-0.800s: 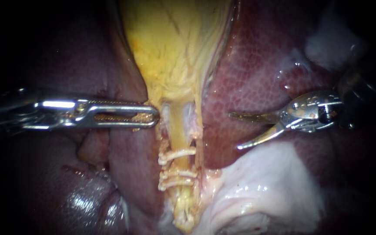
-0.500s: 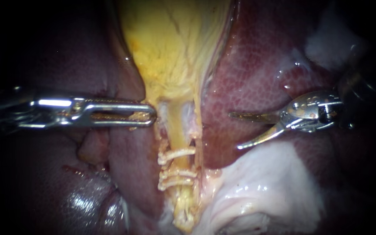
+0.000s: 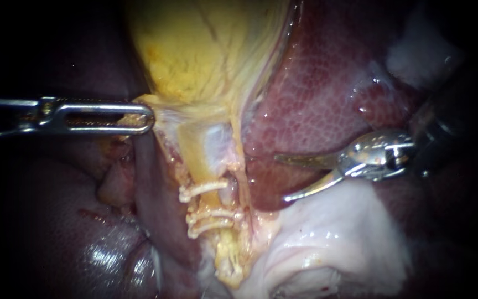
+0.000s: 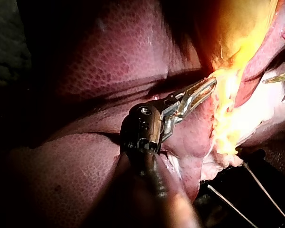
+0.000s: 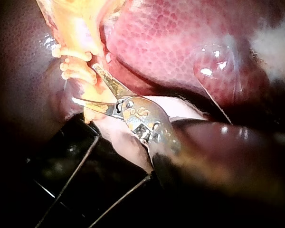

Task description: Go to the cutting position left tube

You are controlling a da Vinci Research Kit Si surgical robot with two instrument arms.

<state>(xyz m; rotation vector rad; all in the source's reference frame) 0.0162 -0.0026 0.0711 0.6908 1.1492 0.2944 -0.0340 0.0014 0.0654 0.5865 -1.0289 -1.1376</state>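
The yellow gallbladder narrows downward into a stalk of tubes crossed by three white clips. My left instrument has its long slotted jaws shut on the gallbladder's lower left edge and holds it stretched to the left. My right instrument has two thin blades standing open over the liver edge, a short way right of the clips. In the right wrist view the open blades point at the clips, just short of them. The left wrist view shows the left instrument's jaws on yellow tissue.
Dark red liver lies right of the gallbladder, and more liver lies lower left. Pale white tissue sits under the right instrument. Thin dark wires run below the tissue in the right wrist view.
The left instrument has moved left and up, dragging the gallbladder's lower end and the clipped stalk leftward. The right instrument has shifted slightly left and down, blades still open.
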